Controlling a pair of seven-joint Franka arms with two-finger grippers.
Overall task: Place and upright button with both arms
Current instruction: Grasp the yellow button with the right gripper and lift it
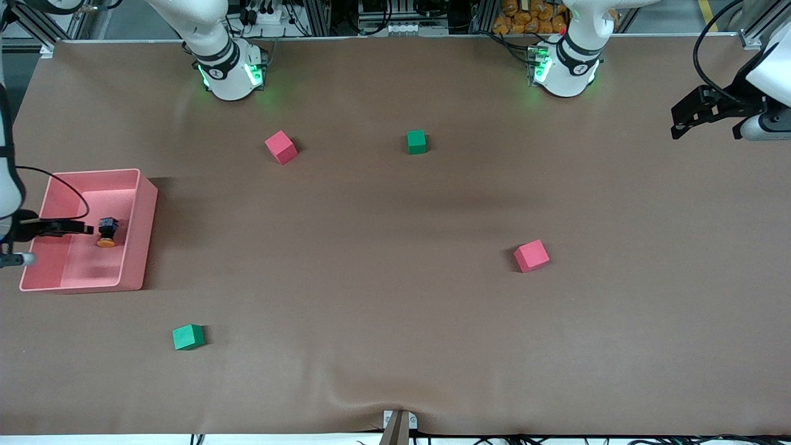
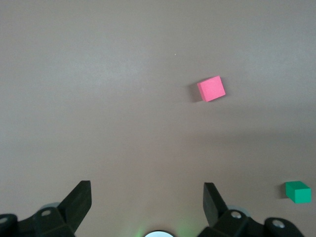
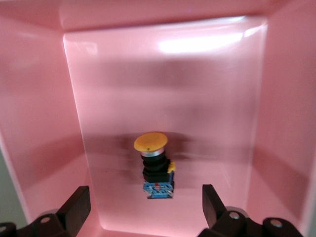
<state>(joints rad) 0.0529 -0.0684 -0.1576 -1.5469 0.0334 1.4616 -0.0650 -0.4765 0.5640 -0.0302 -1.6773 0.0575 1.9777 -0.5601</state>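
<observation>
**Button still in the bin, both grippers empty**

The button (image 1: 107,232) lies on its side on the floor of the pink bin (image 1: 143,228), which sits at the right arm's end of the worktop (image 1: 395,296). Its orange cap points toward the front camera and its black body away from it, so it is not upright. In the right wrist view the cap, the black body and a small blue base show clearly, with bare bin floor all round; the button touches no wall.

The right gripper (image 1: 68,228) hangs over the bin, just beside the button, with its jaws released and spread wide. In the right wrist view its two fingertips (image 3: 76,207) stand on either side of the button without touching it. Nothing is grasped.

The left gripper (image 1: 707,117) waits above the left arm's end of the worktop, well apart from the bin. It too is released and holds nothing. Its wrist view shows bare worktop between its fingertips (image 2: 79,205), with a red cube (image 2: 212,88) and a green cube (image 2: 298,192) farther off.

As a judgement, the task is at its very start. No part of it is done: the button has not been picked up, has not left the bin, and does not stand on its base. Left to do are the grasp by the right gripper, the lift out of the bin, probably some work between the two arms to turn it, and setting it down upright on the worktop.
</observation>
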